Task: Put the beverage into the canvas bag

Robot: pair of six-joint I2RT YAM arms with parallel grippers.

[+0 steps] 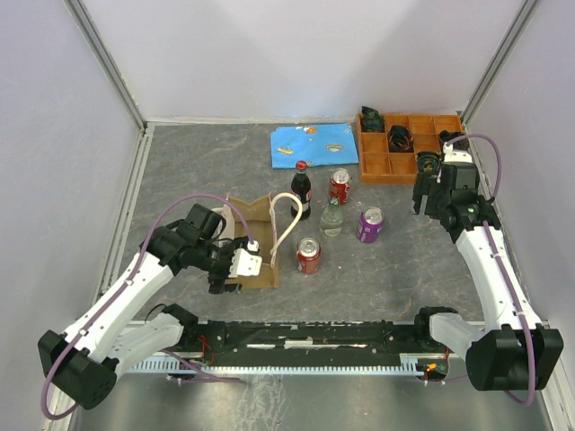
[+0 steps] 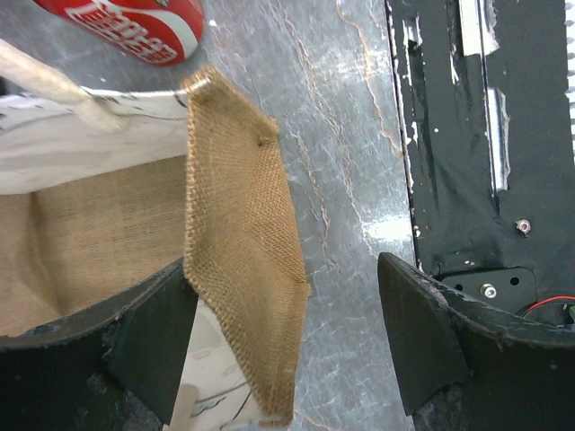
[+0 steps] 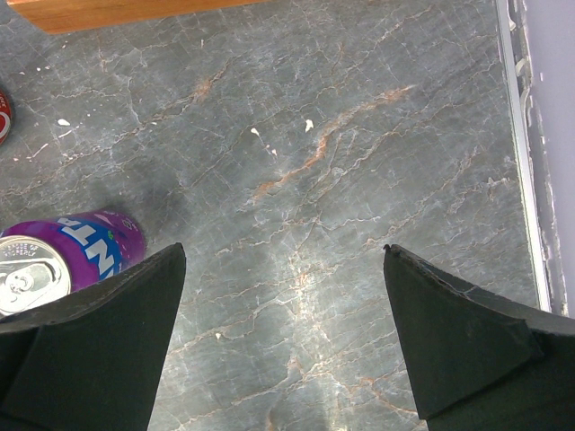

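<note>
The bag (image 1: 250, 215) stands open on the surface (image 1: 395, 278) left of centre. The left fingers (image 2: 153, 350) are spread wide at its near end, released, with the burlap end wall between them and one finger over the mouth. Just right of the bag, all outside it, stand a cola bottle (image 1: 301, 189), a clear bottle (image 1: 331, 218), a near red can (image 1: 308, 256), a far red can (image 1: 340, 186) and a purple can (image 1: 370, 224). The right fingers (image 3: 99, 350) hang spread and empty above bare surface beside the purple can.
</note>
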